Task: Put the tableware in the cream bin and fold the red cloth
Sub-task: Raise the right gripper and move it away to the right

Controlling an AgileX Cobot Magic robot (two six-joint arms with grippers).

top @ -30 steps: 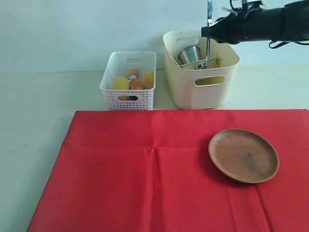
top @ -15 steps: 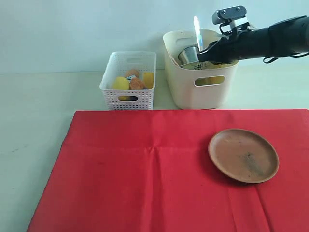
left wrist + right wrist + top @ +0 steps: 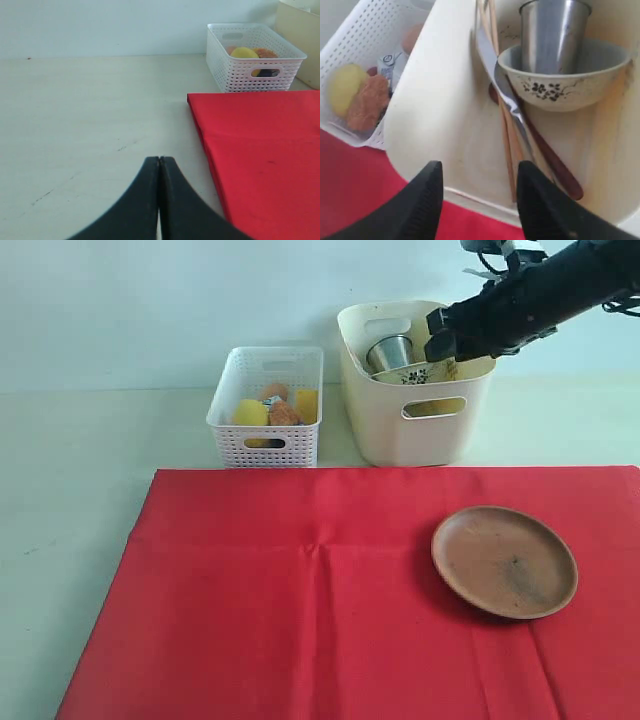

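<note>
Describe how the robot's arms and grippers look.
The right arm is matte black and tube-like, with thin dark cables looping near its wrist. The right gripper has two smooth black fingers with rounded tips. The left gripper has matching black fingers tapering to points. No markings show.

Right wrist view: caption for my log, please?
Open right gripper over cream bin containing bowl, steel cup, knife, chopsticks, spoon.

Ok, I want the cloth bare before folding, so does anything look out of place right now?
Yes: the round brown plate lies on the red cloth, not in the cream bin. The cloth also shows creases near its middle. Nothing looks spilled or broken.
</note>
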